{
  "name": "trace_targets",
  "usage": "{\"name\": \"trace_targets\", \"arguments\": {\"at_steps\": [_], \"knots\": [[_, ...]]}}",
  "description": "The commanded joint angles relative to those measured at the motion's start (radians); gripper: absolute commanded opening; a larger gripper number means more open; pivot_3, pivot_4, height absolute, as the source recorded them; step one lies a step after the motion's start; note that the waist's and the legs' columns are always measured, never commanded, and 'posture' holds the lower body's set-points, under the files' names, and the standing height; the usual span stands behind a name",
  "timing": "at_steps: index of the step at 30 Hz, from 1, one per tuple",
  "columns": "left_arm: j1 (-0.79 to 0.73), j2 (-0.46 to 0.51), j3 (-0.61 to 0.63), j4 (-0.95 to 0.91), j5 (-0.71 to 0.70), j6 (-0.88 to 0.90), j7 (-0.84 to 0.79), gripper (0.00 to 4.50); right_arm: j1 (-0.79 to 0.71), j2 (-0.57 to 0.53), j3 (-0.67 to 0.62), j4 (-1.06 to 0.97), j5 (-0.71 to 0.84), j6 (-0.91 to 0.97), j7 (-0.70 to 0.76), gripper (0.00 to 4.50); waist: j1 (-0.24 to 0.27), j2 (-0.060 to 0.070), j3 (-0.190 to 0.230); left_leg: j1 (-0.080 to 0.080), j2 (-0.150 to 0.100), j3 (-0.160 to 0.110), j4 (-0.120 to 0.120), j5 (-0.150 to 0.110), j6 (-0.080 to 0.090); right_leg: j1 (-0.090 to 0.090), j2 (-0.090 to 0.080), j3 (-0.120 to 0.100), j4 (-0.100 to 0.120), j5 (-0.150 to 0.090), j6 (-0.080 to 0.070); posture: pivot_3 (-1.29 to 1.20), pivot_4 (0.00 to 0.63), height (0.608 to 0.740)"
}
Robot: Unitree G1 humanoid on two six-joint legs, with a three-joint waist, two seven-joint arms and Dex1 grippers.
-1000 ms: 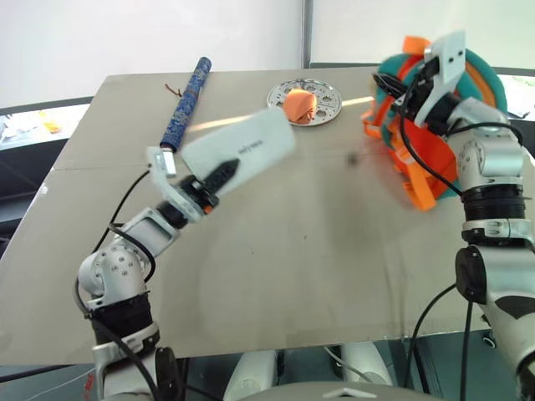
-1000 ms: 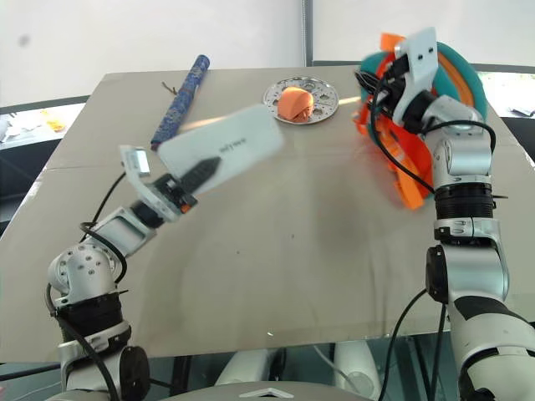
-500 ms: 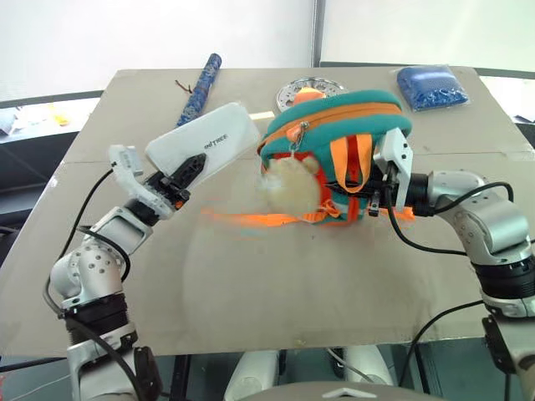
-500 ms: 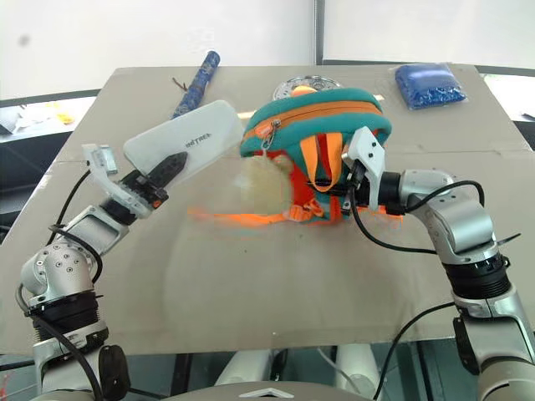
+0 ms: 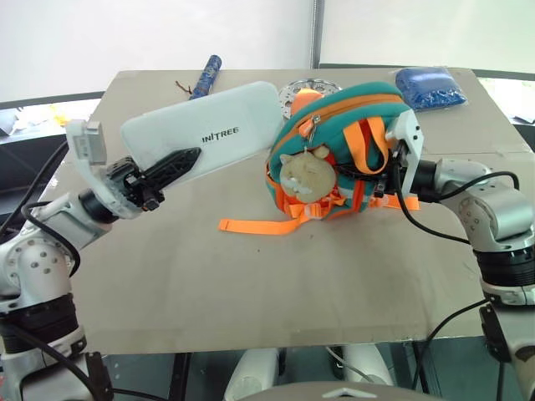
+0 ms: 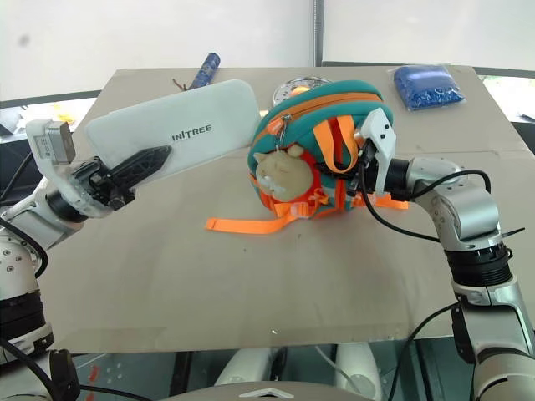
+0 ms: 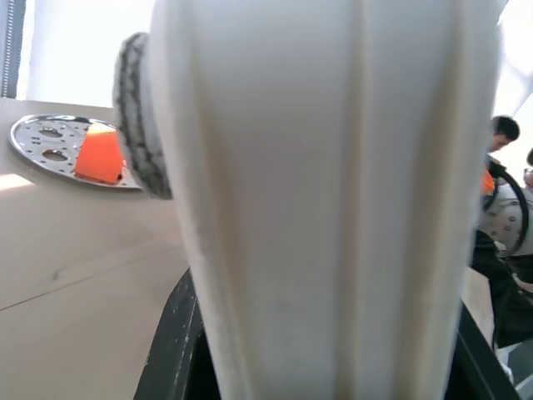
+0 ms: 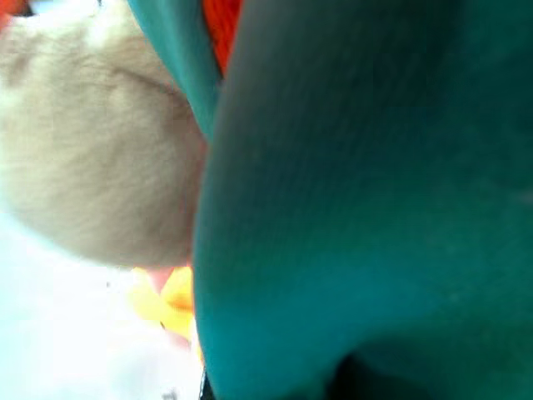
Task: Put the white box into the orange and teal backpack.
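— Since a second ago, the right pincer [image 6: 361,180] has swung the backpack [image 5: 334,125] down onto the bench [image 5: 276,276]; the left pincer [image 5: 159,180] has lifted the white box [image 5: 209,134] beside it.

— Grips?

— Left clamped on the box's end; right clamped on the backpack's teal cloth.

— Advice?

— I'd open the zip first, then slide the box in end-first.

white box [image 5: 209,138]: smooth matt plastic; backpack [image 5: 343,125]: cloth, plush piece; plate [image 7: 58,150]: shiny metal
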Motion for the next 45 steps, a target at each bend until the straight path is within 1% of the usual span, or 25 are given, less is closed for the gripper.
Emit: {"name": "trace_targets", "arguments": {"at_steps": [1,6,11,15,21,27,31,36,40,45], "knots": [[-0.017,0.034,0.030,-0.061,-0.063,0.002,-0.051,1.11,-0.053,-0.015,-0.059,0.016,0.031,0.013,0.012,0.05,0.000,0.000,0.000,0.000,0.000,0.000,0.000,0.000,0.000,0.000,0.000,0.000,0.000,0.000,0.000,0.00,0.150,0.733],[-0.004,0.061,0.040,-0.075,-0.094,0.018,-0.072,1.11,-0.081,-0.037,-0.051,0.025,0.051,0.077,0.038,0.05,-0.003,0.000,0.000,0.000,0.002,0.000,-0.001,0.000,0.000,-0.001,0.001,0.000,0.000,0.000,0.000,0.00,0.150,0.733],[-0.001,0.079,0.045,-0.100,-0.143,0.049,-0.074,1.11,-0.113,-0.042,-0.048,0.051,0.050,0.140,0.027,0.05,-0.003,0.000,0.000,0.000,0.002,0.001,-0.001,0.000,0.000,-0.001,0.001,0.000,0.001,0.000,0.000,0.00,0.150,0.733],[0.034,0.091,0.041,-0.125,-0.131,0.042,-0.092,1.11,-0.132,-0.035,-0.058,0.057,0.062,0.172,0.021,0.05,-0.004,0.000,0.000,0.000,0.003,0.001,-0.001,0.000,0.000,-0.001,0.001,0.001,0.001,0.000,0.000,0.00,0.150,0.733],[0.016,0.106,0.060,-0.100,-0.140,0.039,-0.096,1.11,-0.141,-0.034,-0.063,0.063,0.066,0.189,0.012,0.05,-0.003,0.000,0.000,0.000,0.003,0.001,-0.001,0.000,0.000,-0.001,0.001,0.000,0.001,0.000,0.000,0.00,0.150,0.733],[0.044,0.128,0.071,-0.088,-0.124,0.034,-0.139,1.11,-0.159,-0.027,-0.072,0.084,0.074,0.201,0.000,0.05,-0.003,0.000,0.000,0.000,0.003,0.001,-0.001,0.000,0.000,-0.001,0.001,0.001,0.001,0.000,0.000,0.00,0.150,0.733],[0.064,0.134,0.063,-0.099,-0.086,0.005,-0.163,1.11,-0.165,-0.033,-0.068,0.089,0.074,0.196,0.010,0.05,-0.003,0.000,0.000,0.000,0.003,0.001,-0.001,0.000,0.000,-0.001,0.002,0.000,0.001,0.000,0.000,0.00,0.150,0.733],[0.082,0.104,0.005,-0.118,0.034,-0.105,-0.174,1.11,-0.163,-0.041,-0.075,0.049,0.119,0.207,0.053,0.05,-0.003,0.000,0.000,0.000,0.003,0.002,-0.001,0.000,0.000,-0.001,0.002,0.001,0.001,0.000,0.000,0.00,0.150,0.733],[0.050,0.069,-0.079,-0.119,0.146,-0.207,-0.155,1.11,-0.142,-0.073,-0.062,-0.004,0.156,0.217,0.121,0.05,0.004,0.000,0.000,0.000,0.003,0.001,0.000,0.000,0.000,-0.001,0.001,0.000,0.000,0.000,0.000,0.00,0.150,0.733],[0.000,0.068,-0.174,-0.106,0.256,-0.299,-0.173,1.11,-0.126,-0.092,-0.060,-0.034,0.168,0.213,0.147,0.05,0.001,0.000,0.000,0.000,0.003,0.002,0.000,0.000,0.000,0.000,0.001,0.000,0.001,0.000,0.000,0.00,0.150,0.733]]}}
